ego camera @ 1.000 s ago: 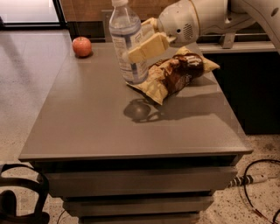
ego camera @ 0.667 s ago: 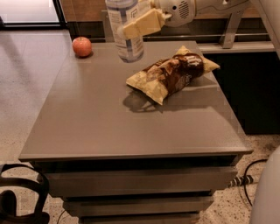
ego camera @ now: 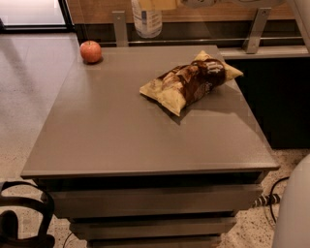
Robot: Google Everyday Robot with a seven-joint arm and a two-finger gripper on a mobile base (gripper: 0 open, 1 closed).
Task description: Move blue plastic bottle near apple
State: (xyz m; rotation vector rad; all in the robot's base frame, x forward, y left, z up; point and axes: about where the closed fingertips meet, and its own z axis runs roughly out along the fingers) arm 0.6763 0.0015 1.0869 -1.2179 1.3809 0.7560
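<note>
Starting nearest: black strap loop (ego camera: 24, 208) on the speckled floor, far down and left of the chip bag (ego camera: 191, 80). Dark cable (ego camera: 271, 196) on the floor down and right of the bag, beside a white rounded robot part (ego camera: 293, 213) at the corner. Grey drawer fronts (ego camera: 155, 201) stacked below the bag's near side, under the grey table top (ego camera: 121, 140).

Now the brown-and-yellow chip bag itself, lying crumpled on the right half of the top, slanting from near-left to far-right. Dark cabinet (ego camera: 286, 106) just right of it, past the table edge.

Farther back and well left of the bag: the apple (ego camera: 90, 51), red-orange, resting at the far-left corner, well apart from the bag.

Beyond the bag and up to its left: the blue plastic bottle (ego camera: 147, 19), lifted off the table, only its lower part in frame, touching neither apple nor bag. Left rail bracket (ego camera: 118, 26) standing between bottle and apple in this view; right rail bracket (ego camera: 254, 29) beyond the bag's far end.

Farthest, above the bag at the top edge: the gripper (ego camera: 162, 4), mostly cut off, tan pad pressed across the bottle, clamped on it.
</note>
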